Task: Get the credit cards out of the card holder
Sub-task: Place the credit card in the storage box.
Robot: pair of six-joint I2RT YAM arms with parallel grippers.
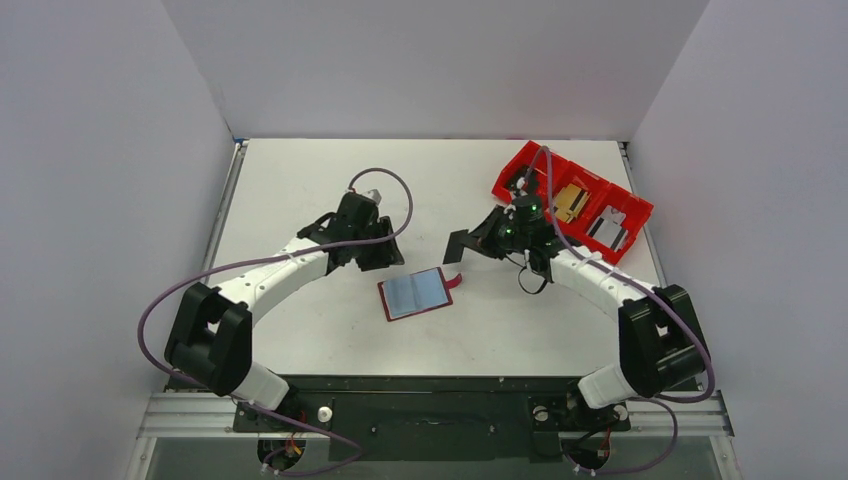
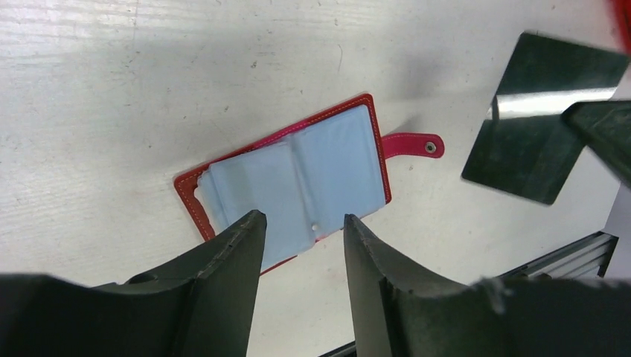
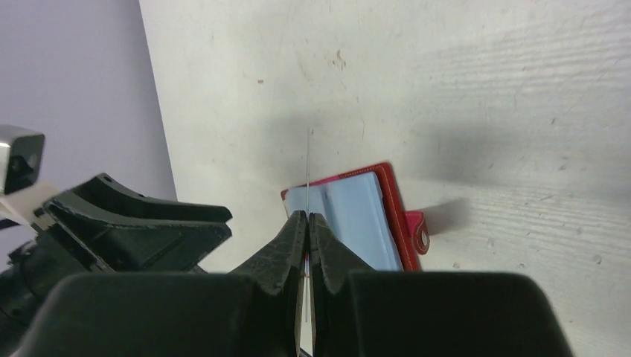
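Top view, left side first: the left gripper [image 1: 385, 258] hangs over the white table [image 1: 300, 180], just off the card holder [image 1: 415, 293] at about its 10 o'clock. Its two fingers [image 2: 238, 253] are spread apart with nothing between them. In its own wrist cam you look straight through the gap down at the holder lying on the table.

The card holder sits near the middle of the table, a bit toward 6 o'clock. It's flat and folded open like a book, dark red edge all round and pale blue-grey sleeves facing up. Can't really tell whether there are still cards in those sleeves. The little strap [image 2: 413, 145] with its snap [image 2: 431, 147] sticks out at roughly 3 o'clock in the top view.

At about 1 o'clock from the holder, the right gripper [image 3: 308, 217] has its fingers pressed together on a credit card [image 2: 539, 119]. The card is dark with a shiny pale band across it. It's held up off the table, clear of the holder. From the right wrist cam it's edge-on, just a thin line coming out between the fingertips.

Far right, in the 2 o'clock corner of the table, there's a red bin [image 1: 600, 182] with compartments. There's something tan [image 1: 570, 203] in the middle one, too small to make out.
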